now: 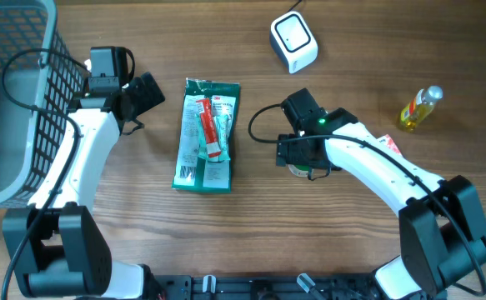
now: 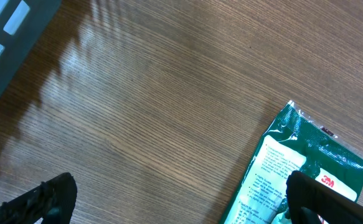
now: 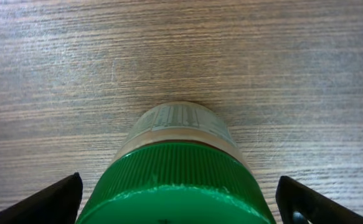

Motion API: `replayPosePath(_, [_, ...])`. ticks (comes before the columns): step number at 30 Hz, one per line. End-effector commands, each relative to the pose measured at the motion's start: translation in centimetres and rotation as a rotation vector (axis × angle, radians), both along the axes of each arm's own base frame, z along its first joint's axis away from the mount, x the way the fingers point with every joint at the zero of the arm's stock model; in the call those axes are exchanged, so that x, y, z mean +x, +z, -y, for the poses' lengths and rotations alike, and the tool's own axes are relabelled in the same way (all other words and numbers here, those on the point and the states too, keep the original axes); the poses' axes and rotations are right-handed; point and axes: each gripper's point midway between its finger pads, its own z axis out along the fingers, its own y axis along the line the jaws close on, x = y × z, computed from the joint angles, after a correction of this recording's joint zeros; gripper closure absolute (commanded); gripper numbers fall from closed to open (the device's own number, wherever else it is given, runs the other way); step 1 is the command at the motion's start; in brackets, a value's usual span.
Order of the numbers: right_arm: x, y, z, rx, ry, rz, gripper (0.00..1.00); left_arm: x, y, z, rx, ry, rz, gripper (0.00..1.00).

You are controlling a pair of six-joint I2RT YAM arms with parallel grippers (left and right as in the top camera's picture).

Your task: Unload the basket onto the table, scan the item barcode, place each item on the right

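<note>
The right fingers (image 3: 50,204) stand wide apart with a green-capped jar (image 3: 181,180) upright on the counter (image 3: 181,50) between them. Neither seems to touch it, though their tips are cut off at the frame edge. The left fingers (image 2: 38,202) are spread wide too and hold nothing. A green packet (image 2: 299,168) lies flat by the right-hand one. The white scanner (image 1: 293,42) sits well beyond the right fingers.

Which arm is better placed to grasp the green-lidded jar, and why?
Right. The right claw straddles the jar, an open finger either side. The left claw, also open, hangs near the green packet, apart from the jar.
</note>
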Motion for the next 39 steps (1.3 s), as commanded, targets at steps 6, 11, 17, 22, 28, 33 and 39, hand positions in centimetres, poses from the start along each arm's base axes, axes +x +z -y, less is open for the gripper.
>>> replayPosePath(6, [-0.3, -0.3, 0.5, -0.013, -0.061, -0.004, 0.00, 0.3, 1.0, 0.0, -0.001, -0.004, 0.025, 0.00])
replayPosePath(11, [-0.4, -0.2, 1.9, -0.090, -0.072, 0.002, 0.06, 0.3, 1.0, 0.0, -0.001, -0.004, 0.025, 0.00])
replayPosePath(17, [-1.0, -0.3, 2.2, -0.100, -0.067, -0.021, 0.06, 0.3, 1.0, 0.0, -0.001, -0.004, 0.025, 0.00])
replayPosePath(22, [-1.0, -0.3, 1.7, -0.072, -0.064, -0.028, 0.04, 0.3, 1.0, 0.0, -0.001, -0.004, 0.025, 0.00])
replayPosePath(28, [-1.0, 0.3, 0.6, -0.020, -0.059, -0.046, 0.04, 0.3, 1.0, 0.0, -0.001, -0.004, 0.025, 0.00])
replayPosePath(33, [-0.5, 1.4, 0.2, -0.010, -0.056, -0.040, 0.05, 0.3, 1.0, 0.0, -0.001, -0.004, 0.025, 0.00])
replayPosePath(39, [0.0, 1.4, 0.9, -0.052, -0.065, -0.012, 0.06, 0.3, 1.0, 0.0, -0.001, -0.004, 0.025, 0.00])
